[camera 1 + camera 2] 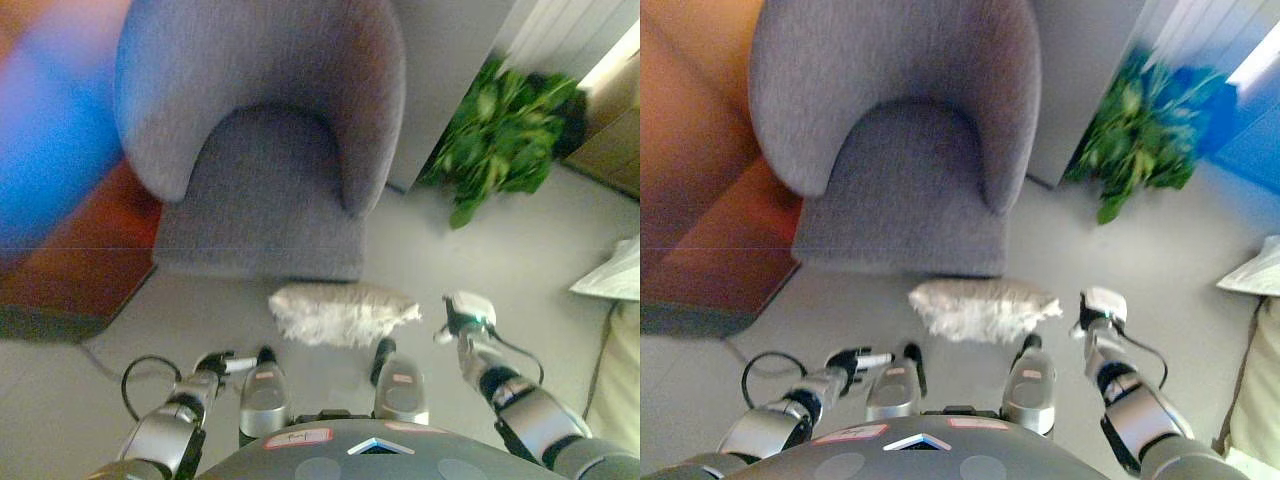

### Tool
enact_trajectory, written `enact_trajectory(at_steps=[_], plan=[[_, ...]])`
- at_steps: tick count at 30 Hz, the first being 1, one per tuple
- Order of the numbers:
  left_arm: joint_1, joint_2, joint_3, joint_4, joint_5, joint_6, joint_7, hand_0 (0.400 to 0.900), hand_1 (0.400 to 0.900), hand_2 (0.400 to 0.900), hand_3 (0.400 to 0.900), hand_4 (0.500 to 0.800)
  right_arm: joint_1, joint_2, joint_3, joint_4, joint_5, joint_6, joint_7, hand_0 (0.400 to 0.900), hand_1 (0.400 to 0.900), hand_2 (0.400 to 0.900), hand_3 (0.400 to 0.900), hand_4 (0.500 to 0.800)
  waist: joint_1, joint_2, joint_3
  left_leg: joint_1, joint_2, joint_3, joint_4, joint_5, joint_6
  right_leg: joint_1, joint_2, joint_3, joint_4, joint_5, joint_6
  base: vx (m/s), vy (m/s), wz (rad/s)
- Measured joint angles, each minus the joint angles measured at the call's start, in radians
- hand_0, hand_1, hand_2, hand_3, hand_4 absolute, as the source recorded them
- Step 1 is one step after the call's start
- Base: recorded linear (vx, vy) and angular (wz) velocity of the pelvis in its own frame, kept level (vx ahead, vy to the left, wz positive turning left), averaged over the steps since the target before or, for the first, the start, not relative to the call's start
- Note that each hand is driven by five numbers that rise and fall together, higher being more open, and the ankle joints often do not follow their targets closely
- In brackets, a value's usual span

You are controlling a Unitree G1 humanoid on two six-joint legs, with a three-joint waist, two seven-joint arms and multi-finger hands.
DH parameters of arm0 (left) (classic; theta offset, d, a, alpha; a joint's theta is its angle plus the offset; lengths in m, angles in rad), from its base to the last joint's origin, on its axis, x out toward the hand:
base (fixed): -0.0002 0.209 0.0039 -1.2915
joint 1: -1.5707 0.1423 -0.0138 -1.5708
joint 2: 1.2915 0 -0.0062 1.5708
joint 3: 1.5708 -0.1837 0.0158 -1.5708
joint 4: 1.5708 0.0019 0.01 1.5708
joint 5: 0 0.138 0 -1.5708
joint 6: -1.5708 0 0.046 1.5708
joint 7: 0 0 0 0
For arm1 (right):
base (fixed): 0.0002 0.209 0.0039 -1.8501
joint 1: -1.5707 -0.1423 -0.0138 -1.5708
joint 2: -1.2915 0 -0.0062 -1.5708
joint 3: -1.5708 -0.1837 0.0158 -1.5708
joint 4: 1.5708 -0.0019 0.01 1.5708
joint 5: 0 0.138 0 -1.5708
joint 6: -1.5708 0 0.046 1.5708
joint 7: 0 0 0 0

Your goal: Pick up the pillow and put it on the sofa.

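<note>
A white fluffy pillow (340, 312) lies on the grey floor, just in front of the base of a grey rounded sofa chair (265, 130) whose seat holds nothing. My left hand (222, 363) hangs low at the lower left, off the pillow's left end, with relaxed fingers and nothing in it. My right hand (465, 315) is a short way to the right of the pillow's right end. It does not touch the pillow, and its fingers look loose and hold nothing.
A green leafy plant (500, 130) stands at the right of the sofa chair. A brown wooden surface (80, 280) borders the left side. A white cloth-like thing (615, 275) and a cream cushion edge (622, 380) lie at the far right.
</note>
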Motion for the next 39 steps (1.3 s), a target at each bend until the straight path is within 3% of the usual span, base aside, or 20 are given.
enact_trajectory(at_steps=[5, 11, 18, 26, 34, 39], plan=[[-0.048, -0.019, 0.000, -0.013, -0.004, -0.025, -0.024, 0.900, 0.900, 0.900, 0.900, 0.800, -0.118, 0.002, 0.039, -0.010, -0.001, 0.006, 0.014, 0.900, 0.900, 0.900, 0.900, 0.800, 0.011, 0.061, 0.070, -0.066, -0.023, -0.012, 0.020, 0.028, 0.008, -0.050, -0.045, -0.004, 0.060, -0.026, 0.008, -0.08, 0.013, 0.26], [-0.087, -0.017, -0.013, -0.045, -0.023, -0.034, -0.027, 0.900, 0.900, 0.900, 0.900, 0.800, -0.201, 0.002, 0.051, -0.022, 0.061, 0.031, 0.056, 0.900, 0.900, 0.900, 0.900, 0.800, 0.029, 0.080, 0.125, -0.133, -0.051, -0.036, 0.091, 0.023, 0.013, -0.095, -0.078, 0.010, 0.109, -0.037, 0.017, -0.06, 0.069, 0.06], [-0.106, -0.018, -0.024, -0.079, -0.084, -0.034, -0.027, 0.900, 0.900, 0.900, 0.900, 0.800, -0.265, -0.009, 0.064, -0.027, 0.127, 0.045, 0.088, 0.900, 0.900, 0.900, 0.900, 0.800, 0.031, 0.123, 0.167, -0.218, -0.056, -0.031, 0.176, 0.002, 0.028, -0.166, -0.097, 0.035, 0.165, -0.040, 0.019, -0.06, 0.090, 0.02], [-0.111, -0.013, -0.027, -0.088, -0.123, -0.043, -0.018, 0.900, 0.900, 0.900, 0.900, 0.800, -0.296, -0.047, 0.091, -0.041, 0.155, 0.062, 0.115, 0.900, 0.900, 0.900, 0.900, 0.800, 0.031, 0.139, 0.179, -0.317, -0.055, -0.026, 0.293, -0.029, 0.038, -0.263, -0.104, 0.085, 0.249, -0.047, 0.021, -0.04, 0.077, 0.02], [-0.060, -0.017, -0.083, -0.087, -0.126, -0.033, -0.015, 0.900, 0.900, 0.900, 0.900, 0.800, -0.330, -0.063, 0.093, -0.039, 0.165, 0.064, 0.144, 0.900, 0.900, 0.900, 0.900, 0.800, 0.032, 0.143, 0.183, -0.397, -0.051, -0.030, 0.362, -0.033, 0.037, -0.339, -0.109, 0.111, 0.310, -0.055, 0.027, -0.05, 0.036, 0.08], [-0.048, -0.018, -0.112, -0.092, -0.188, -0.032, -0.015, 0.900, 0.900, 0.900, 0.900, 0.800, -0.392, -0.090, 0.115, -0.038, 0.168, 0.064, 0.152, 0.900, 0.900, 0.900, 0.900, 0.800, 0.034, 0.147, 0.208, -0.487, -0.050, -0.042, 0.425, -0.033, 0.039, -0.425, -0.111, 0.133, 0.374, -0.063, 0.022, -0.11, 0.008, 0.12]])
